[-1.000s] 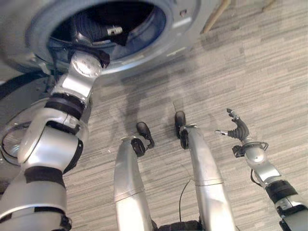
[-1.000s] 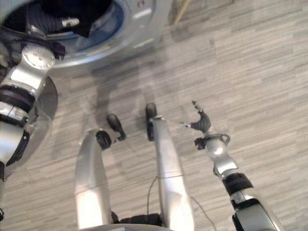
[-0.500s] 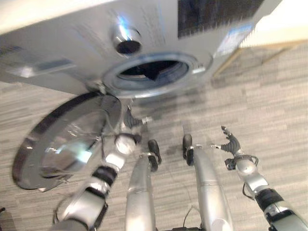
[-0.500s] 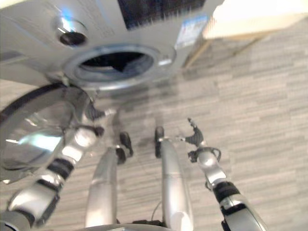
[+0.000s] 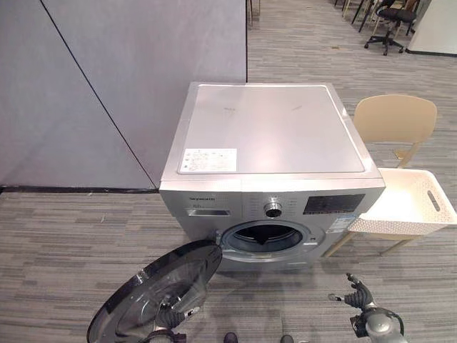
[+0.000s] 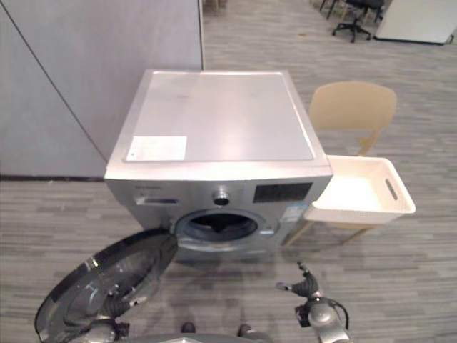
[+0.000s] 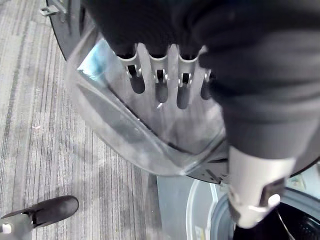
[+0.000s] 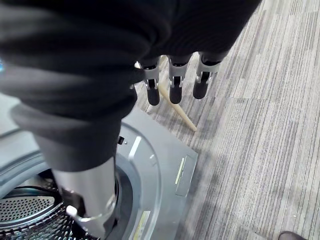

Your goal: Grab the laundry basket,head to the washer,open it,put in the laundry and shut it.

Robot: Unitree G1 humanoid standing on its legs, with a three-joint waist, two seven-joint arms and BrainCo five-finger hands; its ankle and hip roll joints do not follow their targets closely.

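With the washer [image 5: 271,179] door [image 5: 153,293] swung open and both the left hand [image 7: 165,75] and right hand [image 8: 172,82] straight-fingered, holding nothing, a misjudged push risks leaving the door unlatched.

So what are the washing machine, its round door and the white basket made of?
The silver-grey front-loading washer looks like painted metal, smooth with a soft sheen. Its open round door seems to be glass or clear plastic in a dark rim. The white slotted laundry basket looks like matte plastic.
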